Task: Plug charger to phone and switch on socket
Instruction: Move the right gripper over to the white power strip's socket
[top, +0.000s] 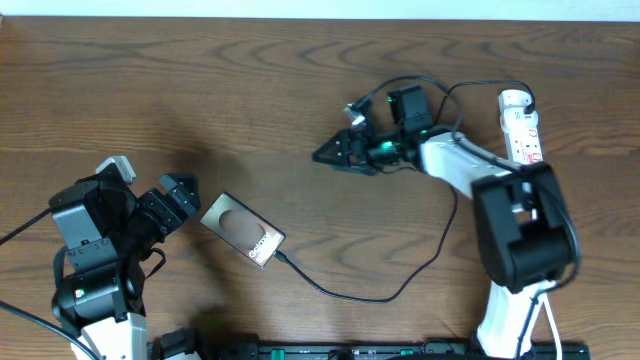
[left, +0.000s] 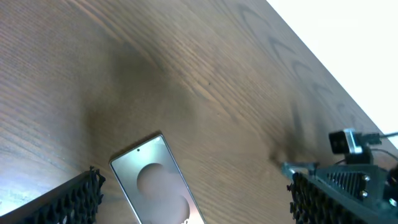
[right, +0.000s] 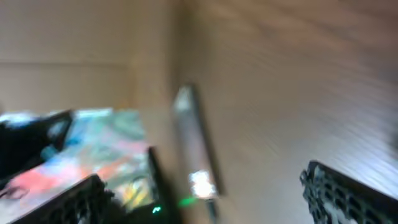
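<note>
The phone (top: 243, 229) lies flat and slanted on the wooden table at lower left, its pale strip at the lower right end. The charger cable (top: 352, 297) is thin and black. Its tip meets the phone's lower right end, and it loops right and up toward the white socket strip (top: 522, 128) at far right. My left gripper (top: 184, 203) is open just left of the phone. In the left wrist view the phone (left: 158, 182) lies between the spread fingers (left: 194, 185). My right gripper (top: 331, 155) is open and empty over mid-table, pointing left. The right wrist view (right: 202, 177) is blurred.
The right arm's body (top: 520, 235) stands below the socket strip and partly covers its lower end. Thicker black robot cables (top: 470, 90) arch between the right wrist and the strip. The left arm's base (top: 95, 270) fills the lower left corner.
</note>
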